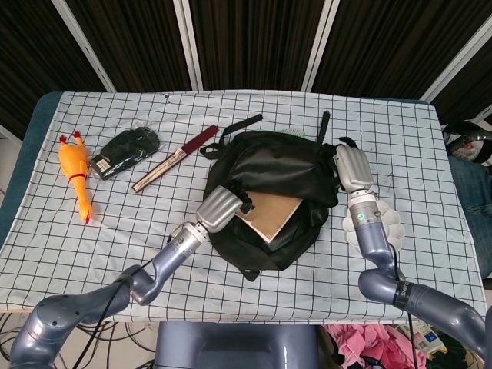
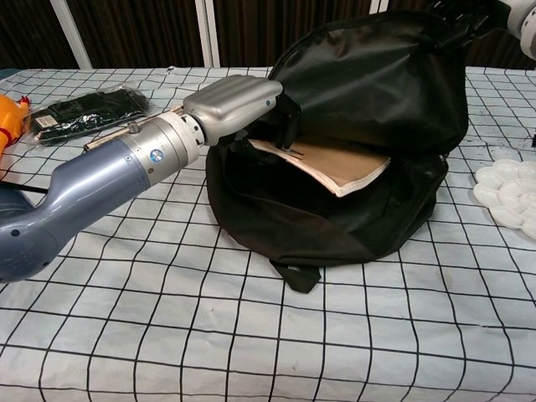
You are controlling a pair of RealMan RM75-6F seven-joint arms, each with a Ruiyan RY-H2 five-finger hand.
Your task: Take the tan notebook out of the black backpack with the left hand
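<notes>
The black backpack [image 1: 269, 165] lies in the middle of the checked table, its mouth held wide [image 2: 377, 92]. The tan notebook [image 1: 267, 214] pokes out of that mouth, its page edges facing forward [image 2: 335, 167]. My left hand [image 1: 221, 207] reaches into the opening from the left and grips the notebook's left corner, fingers hooked over its edge [image 2: 236, 102]. My right hand [image 1: 350, 169] holds the backpack's upper right rim and keeps the flap raised; only its edge shows at the top right corner of the chest view [image 2: 521, 21].
A yellow rubber chicken [image 1: 74, 173], a black packet [image 1: 127, 147] and a long maroon-and-wood stick [image 1: 175, 157] lie at the left. A white palette of round wells [image 2: 507, 193] sits right of the backpack. Backpack straps [image 1: 238, 124] trail behind it.
</notes>
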